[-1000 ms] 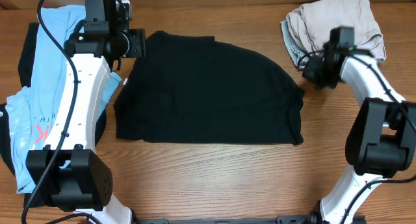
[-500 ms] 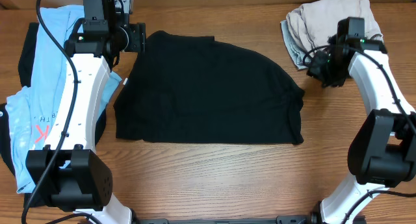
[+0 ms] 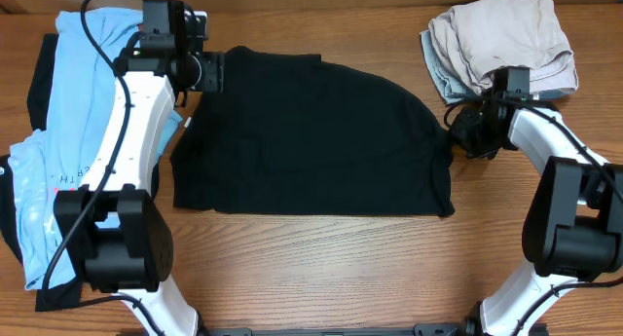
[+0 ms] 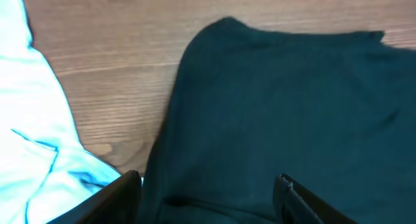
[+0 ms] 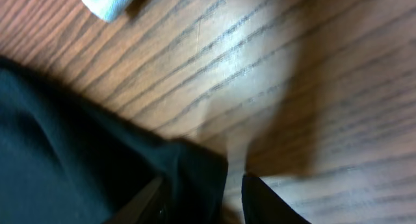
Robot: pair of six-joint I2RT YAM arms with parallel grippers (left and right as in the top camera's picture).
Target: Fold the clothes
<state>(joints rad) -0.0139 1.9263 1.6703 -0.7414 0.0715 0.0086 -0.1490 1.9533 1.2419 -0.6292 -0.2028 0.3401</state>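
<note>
Apparently setting up a fold, the left claw (image 4: 207, 182) is hovering parted with the shirt (image 3: 311, 131) lying beneath it, while the right claw (image 5: 205, 182) is straddling its edge unclenched, both likely needing to pinch next.

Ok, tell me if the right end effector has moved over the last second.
Yes. The right end effector has pulled back from the beige garment pile, coming nearer the robot and slightly left, to the black shirt's right edge.

On the light-blue tee (image 3: 70, 94) at nine o'clock, small dark letters and a red mark, too blurred to read.
</note>
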